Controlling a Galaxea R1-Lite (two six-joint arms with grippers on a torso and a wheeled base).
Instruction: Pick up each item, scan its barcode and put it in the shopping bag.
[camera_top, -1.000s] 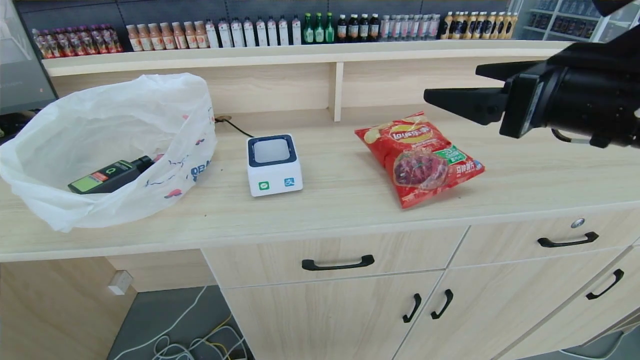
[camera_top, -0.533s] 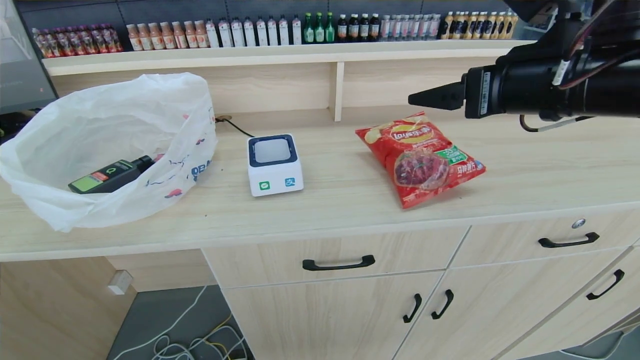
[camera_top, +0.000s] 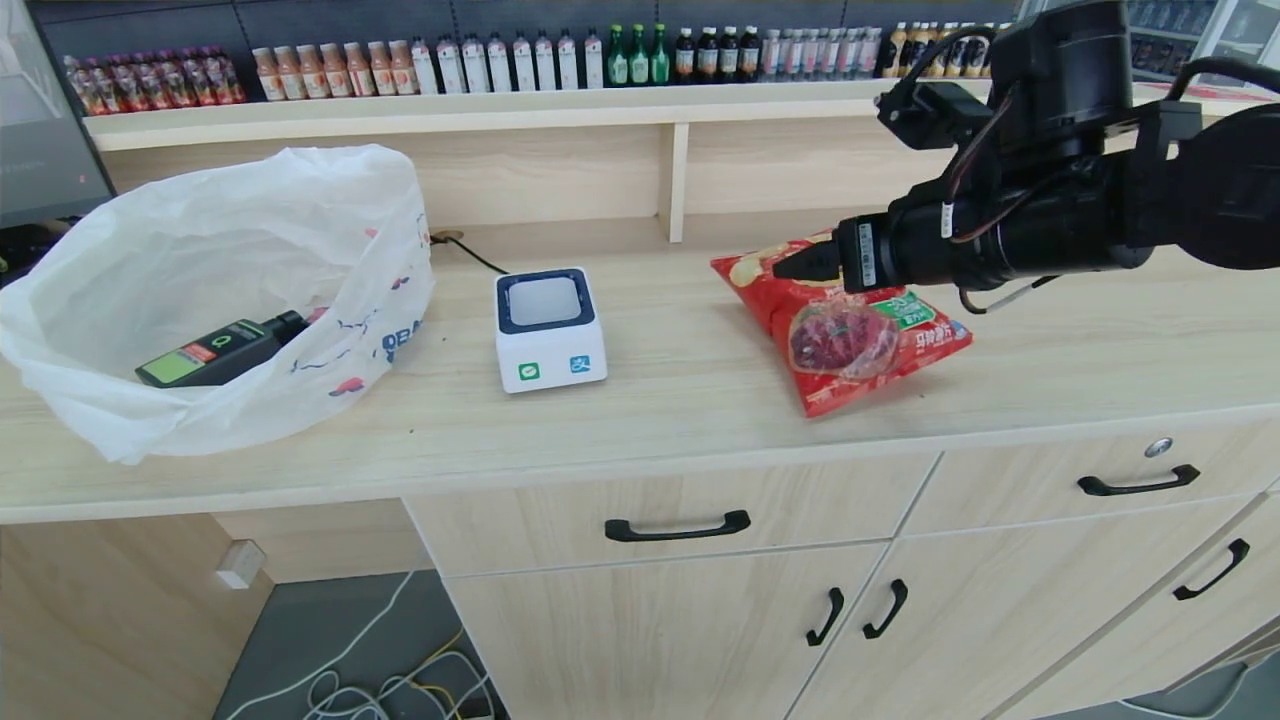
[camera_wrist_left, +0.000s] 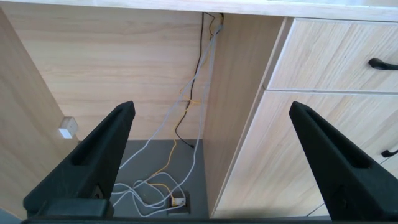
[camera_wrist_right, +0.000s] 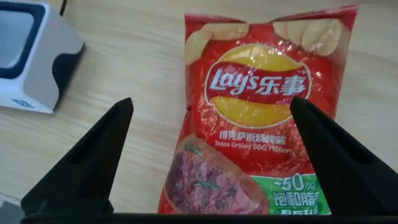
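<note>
A red chips bag (camera_top: 850, 340) lies flat on the wooden counter (camera_top: 680, 400), right of the white scanner (camera_top: 548, 325). My right gripper (camera_top: 800, 265) hovers just above the bag's far end, open. In the right wrist view its fingers straddle the chips bag (camera_wrist_right: 261, 106) with the gripper (camera_wrist_right: 211, 102) empty. The white shopping bag (camera_top: 200, 290) stands open at the counter's left, holding a dark green item (camera_top: 215, 355). My left gripper (camera_wrist_left: 211, 106) is open and empty, below counter height, facing the cabinet side.
A back shelf (camera_top: 600, 105) with rows of bottles runs behind the counter, with a vertical divider (camera_top: 676, 180) near the chips. The scanner (camera_wrist_right: 25, 56) has a cable trailing back. Drawers with black handles (camera_top: 676, 527) sit below. Loose cables (camera_wrist_left: 155, 186) lie on the floor.
My right arm has come down and leftward from high at the right to just above the chips bag, with its wrist turned. The bag, scanner and shopping bag have not moved.
</note>
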